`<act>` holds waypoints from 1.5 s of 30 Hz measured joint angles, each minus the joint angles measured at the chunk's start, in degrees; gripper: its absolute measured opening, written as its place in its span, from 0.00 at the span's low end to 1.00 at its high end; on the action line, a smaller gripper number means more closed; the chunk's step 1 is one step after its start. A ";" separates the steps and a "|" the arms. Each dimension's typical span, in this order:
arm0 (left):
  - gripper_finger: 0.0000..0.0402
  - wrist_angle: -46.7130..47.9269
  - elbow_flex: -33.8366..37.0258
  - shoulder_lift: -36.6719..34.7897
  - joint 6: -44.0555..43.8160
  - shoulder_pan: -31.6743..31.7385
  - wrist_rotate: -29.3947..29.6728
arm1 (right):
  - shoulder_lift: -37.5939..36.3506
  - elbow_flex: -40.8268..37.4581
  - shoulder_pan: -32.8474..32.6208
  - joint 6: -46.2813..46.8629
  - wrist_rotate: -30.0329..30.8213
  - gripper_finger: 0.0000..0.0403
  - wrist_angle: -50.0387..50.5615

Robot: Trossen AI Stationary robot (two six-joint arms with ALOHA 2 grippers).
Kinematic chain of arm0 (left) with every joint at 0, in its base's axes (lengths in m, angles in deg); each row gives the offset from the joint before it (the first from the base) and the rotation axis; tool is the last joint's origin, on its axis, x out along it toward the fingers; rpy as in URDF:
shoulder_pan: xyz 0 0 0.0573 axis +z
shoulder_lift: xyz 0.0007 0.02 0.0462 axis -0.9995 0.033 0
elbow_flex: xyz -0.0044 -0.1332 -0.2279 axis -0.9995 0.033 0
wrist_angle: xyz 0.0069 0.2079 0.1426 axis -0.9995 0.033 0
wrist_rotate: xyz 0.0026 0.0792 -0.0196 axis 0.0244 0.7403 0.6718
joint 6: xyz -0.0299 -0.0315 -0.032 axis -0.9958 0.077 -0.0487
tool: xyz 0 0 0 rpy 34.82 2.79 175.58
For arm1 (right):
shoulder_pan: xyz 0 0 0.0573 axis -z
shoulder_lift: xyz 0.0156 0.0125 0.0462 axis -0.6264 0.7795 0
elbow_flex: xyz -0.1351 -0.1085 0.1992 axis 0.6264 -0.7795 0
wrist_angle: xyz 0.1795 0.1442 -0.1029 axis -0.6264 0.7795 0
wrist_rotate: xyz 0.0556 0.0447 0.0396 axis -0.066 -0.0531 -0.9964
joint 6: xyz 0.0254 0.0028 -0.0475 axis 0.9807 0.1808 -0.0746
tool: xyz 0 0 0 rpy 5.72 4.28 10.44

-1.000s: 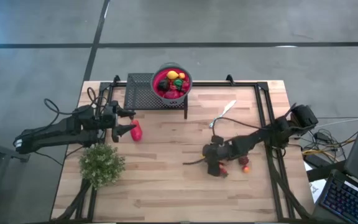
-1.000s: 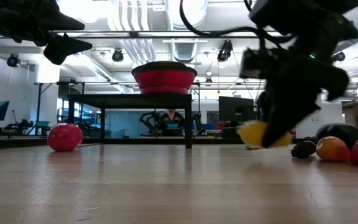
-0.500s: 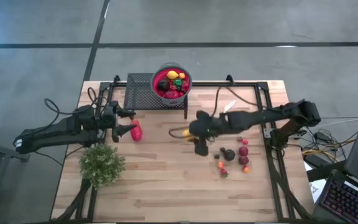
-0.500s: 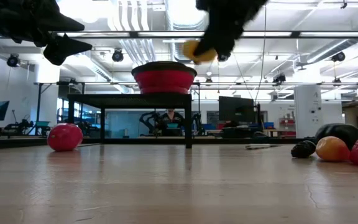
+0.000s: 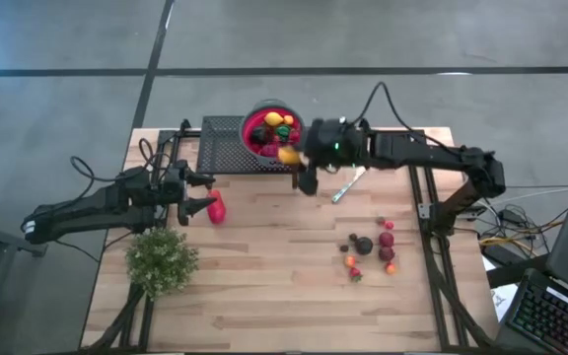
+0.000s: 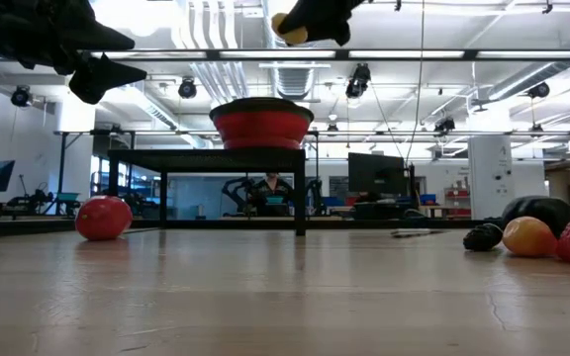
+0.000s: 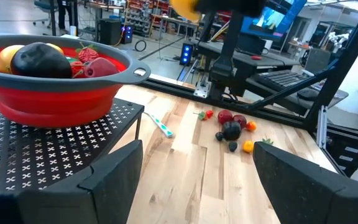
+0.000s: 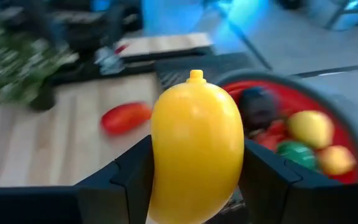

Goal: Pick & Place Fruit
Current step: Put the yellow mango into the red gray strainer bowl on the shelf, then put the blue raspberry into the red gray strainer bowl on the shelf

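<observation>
Fruit first: my right hand [image 5: 297, 161] squeezes a yellow fruit [image 8: 196, 145] just beside the red bowl [image 5: 295, 122], high up. I should slide it over the bowl's middle, then let go gently. My left hand [image 5: 197, 192] waits open, far from the bowl.

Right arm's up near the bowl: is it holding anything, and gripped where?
Yes. The right gripper holds a yellow fruit, pinched across its lower sides, stem nub up, beside the red bowl. The left gripper holds nothing.
</observation>
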 joint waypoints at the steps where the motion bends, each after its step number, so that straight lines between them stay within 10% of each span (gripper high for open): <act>1: 0.78 0.00 0.00 0.00 0.00 0.00 0.00 | 0.00 0.00 1.19 0.02 0.00 0.46 -0.92; 23: 0.78 0.04 0.00 0.00 -0.01 0.02 0.00 | 5.26 -0.08 10.85 0.87 -2.44 0.55 -4.77; 45: 0.78 0.08 0.00 0.00 0.00 0.02 0.00 | 0.31 0.00 4.96 -2.53 0.55 0.67 3.12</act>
